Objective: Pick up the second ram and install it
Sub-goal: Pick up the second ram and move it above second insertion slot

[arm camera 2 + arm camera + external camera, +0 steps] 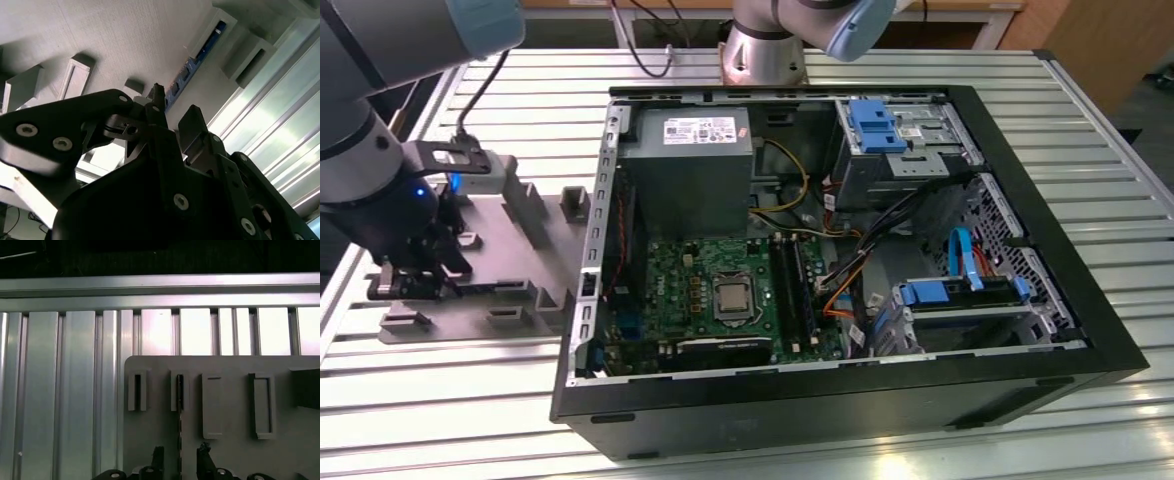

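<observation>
Ram [179, 395] on edge, lengthwise along holder [230, 367] slot, gripper [180, 449] astride

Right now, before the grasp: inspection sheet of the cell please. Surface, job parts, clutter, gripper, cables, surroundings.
Surface: slatted metal table carrying a grey fixture plate beside an open computer case.
Job's things: second ram stands on edge in a slot of the plate, not lifted.
Clutter: empty holder on the plate; blue drive bracket in the case.
Gripper: gripper open, one finger on each side of the ram, with a gap showing on both sides.
Cables: wires bundled inside the case; a cable runs down to the wrist.
Surroundings: wooden furniture behind the table.
</observation>
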`<state>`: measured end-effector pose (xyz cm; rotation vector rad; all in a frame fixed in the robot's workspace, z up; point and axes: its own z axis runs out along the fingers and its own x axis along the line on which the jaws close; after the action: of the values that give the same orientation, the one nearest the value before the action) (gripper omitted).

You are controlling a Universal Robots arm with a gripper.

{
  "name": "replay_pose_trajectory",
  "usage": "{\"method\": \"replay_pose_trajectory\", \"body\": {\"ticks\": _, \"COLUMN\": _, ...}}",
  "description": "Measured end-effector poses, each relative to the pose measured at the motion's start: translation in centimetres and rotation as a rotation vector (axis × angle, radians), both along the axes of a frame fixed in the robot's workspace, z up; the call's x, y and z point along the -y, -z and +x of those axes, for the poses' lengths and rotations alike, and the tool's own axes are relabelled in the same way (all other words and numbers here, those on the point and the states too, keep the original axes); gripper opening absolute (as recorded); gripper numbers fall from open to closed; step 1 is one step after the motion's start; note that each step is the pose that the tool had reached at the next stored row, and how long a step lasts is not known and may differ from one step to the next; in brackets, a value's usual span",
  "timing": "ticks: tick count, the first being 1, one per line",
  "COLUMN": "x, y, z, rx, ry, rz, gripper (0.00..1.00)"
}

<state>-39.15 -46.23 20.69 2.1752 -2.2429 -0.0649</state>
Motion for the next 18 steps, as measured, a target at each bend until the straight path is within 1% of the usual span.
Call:
{"method": "replay_pose_trajectory", "body": {"ticks": 9, "x": -0.01, "y": 1.19, "z": -0.36, "rx": 0.0001, "ry": 0.0, "rz": 0.0001, "gripper": 0.39}}
{"method": "replay_pose_trajectory", "body": {"ticks": 10, "x": 0.0, "y": 1.28, "z": -0.41, "rx": 0.0002, "ry": 0.0, "rz": 0.0001, "gripper": 0.38}}
{"method": "replay_pose_trajectory", "body": {"ticks": 11, "x": 0.0, "y": 1.34, "z": -0.45, "rx": 0.0002, "ry": 0.0, "rz": 0.0002, "gripper": 0.38}}
{"method": "replay_pose_trajectory", "body": {"ticks": 12, "x": 0.0, "y": 1.38, "z": -0.52, "rx": 0.0002, "ry": 0.0, "rz": 0.0005, "gripper": 0.31}}
{"method": "replay_pose_trajectory", "body": {"ticks": 18, "x": -0.01, "y": 1.59, "z": -0.66, "rx": 0.0002, "ry": 0.0, "rz": 0.0038, "gripper": 0.31}}
